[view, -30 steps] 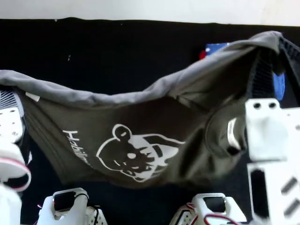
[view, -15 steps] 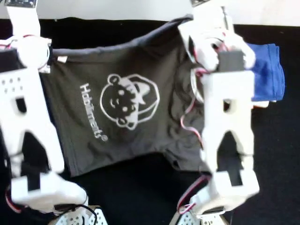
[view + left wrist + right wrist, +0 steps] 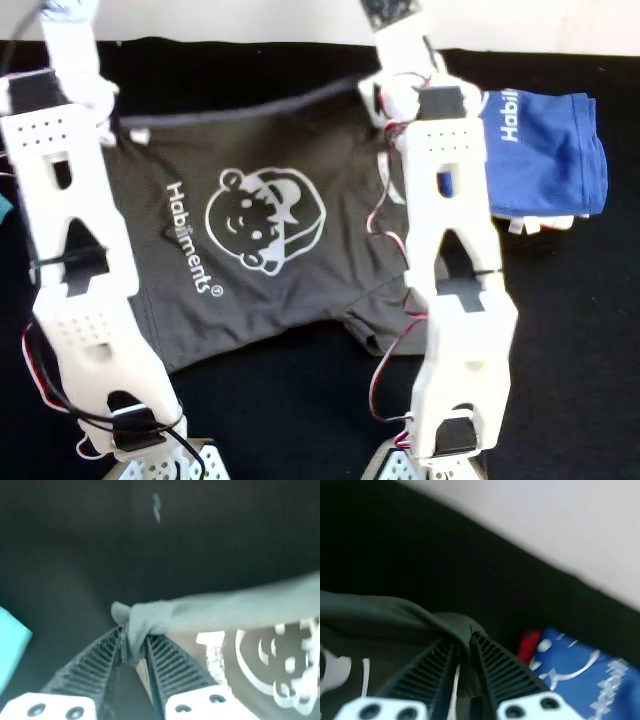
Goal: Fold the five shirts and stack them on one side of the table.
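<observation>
I see a black table (image 3: pixel 580 350) under a pale wall (image 3: pixel 250 18). The grey shirt (image 3: pixel 250 260), white bear print up, is spread by the far edge. My left gripper (image 3: pixel 134 640) and right gripper (image 3: pixel 464 642) each pinch its far hem tight.

The grey shirt (image 3: pixel 300 290) is soft, matt cloth that creases easily and carries a flat, smooth white print. The folded blue shirt (image 3: pixel 545 160) is a similar dull cloth with white lettering, and the worktop (image 3: pixel 570 340) under them is black and matt. The left arm (image 3: pixel 75 250) and right arm (image 3: pixel 450 230) are smooth white plastic with a faint sheen, while the left gripper (image 3: pixel 135 636) and right gripper (image 3: pixel 465 641) have matt black plastic jaws, ribbed on the inner faces that pinch the grey cloth.
</observation>
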`<state>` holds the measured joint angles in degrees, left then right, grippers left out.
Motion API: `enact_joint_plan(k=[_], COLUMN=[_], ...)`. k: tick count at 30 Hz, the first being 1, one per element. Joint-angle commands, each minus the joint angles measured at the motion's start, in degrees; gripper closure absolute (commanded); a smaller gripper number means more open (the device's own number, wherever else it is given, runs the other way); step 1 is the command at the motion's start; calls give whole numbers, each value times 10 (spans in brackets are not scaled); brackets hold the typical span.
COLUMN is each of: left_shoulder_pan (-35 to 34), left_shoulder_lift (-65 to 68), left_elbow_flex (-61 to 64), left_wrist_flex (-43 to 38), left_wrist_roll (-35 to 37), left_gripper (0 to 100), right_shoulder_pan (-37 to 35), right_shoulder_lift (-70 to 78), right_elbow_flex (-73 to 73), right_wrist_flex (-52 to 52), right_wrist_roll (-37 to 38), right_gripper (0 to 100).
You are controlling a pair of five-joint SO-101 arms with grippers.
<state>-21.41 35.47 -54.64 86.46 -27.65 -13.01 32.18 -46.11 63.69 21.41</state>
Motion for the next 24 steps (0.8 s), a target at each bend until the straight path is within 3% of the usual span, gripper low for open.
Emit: enact_joint_plan(k=[1,7,12,19,24], left_shoulder_pan=[24,32,23,34,11], left_shoulder_lift=[34,68,34,-201,-308], left_elbow_flex=[-22,-21,27,329,503], left_wrist_flex=[40,141,155,152,114], left_wrist_roll=[-5,-6,-4,-27,-36], left_gripper=[992,992,992,992,992], right_shoulder_pan=[-8,0,9,15,34], right_shoulder_lift=[24,19,-23,-74,-167], right_elbow_flex=[-33,-35,-35,-26,101], right_wrist_flex=[35,179,283,375,375], right_wrist_roll=[-4,-1,0,10,11], right_gripper=[992,992,992,992,992])
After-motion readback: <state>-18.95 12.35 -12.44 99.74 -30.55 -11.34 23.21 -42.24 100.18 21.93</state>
